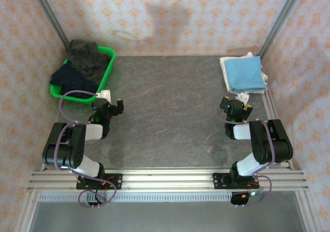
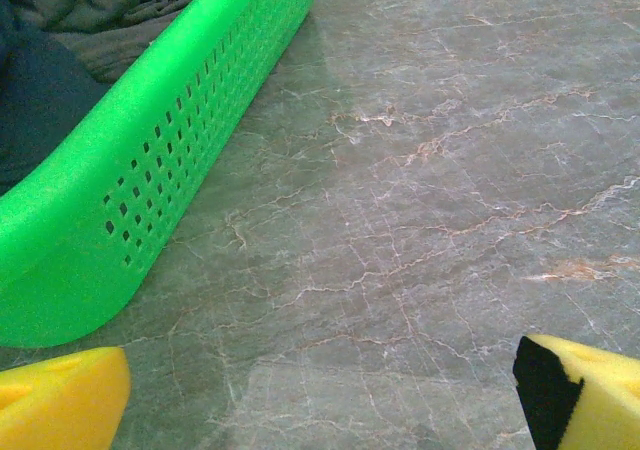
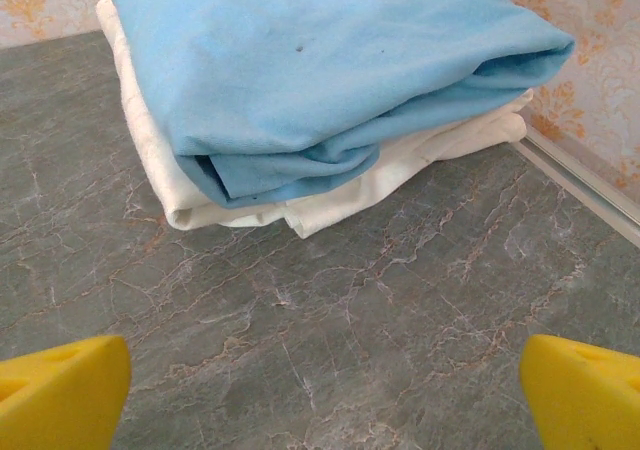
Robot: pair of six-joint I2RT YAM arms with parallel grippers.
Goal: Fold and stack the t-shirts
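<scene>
Peach patterned walls (image 1: 180, 15) close in a grey marbled surface (image 1: 170, 113). At its far right corner, the sky-blue folded t-shirt (image 3: 320, 70) lies on top of the cream-white folded t-shirts (image 3: 400, 175), the pile squared and touching the surface. At the far left, a green perforated plastic basket (image 2: 150, 170) holds dark crumpled clothes (image 1: 85, 56); whether they are tees cannot be told.

The step in hand looks like fetching the next garment from the basket. It would go best if the left arm (image 1: 69, 149) reaches over the rim rather than against the wall and pinches one layer only near a shoulder or hem. The piece should then be drawn onto the bare middle and spread flat before any fold. Any stacking move by the right arm (image 1: 268, 139) should come in low so that it does not drag the blue top layer askew.

The left jaws stand wide and empty just beside the basket wall, above the surface. The right jaws are equally wide, holding nothing, near the pile but apart from it.
</scene>
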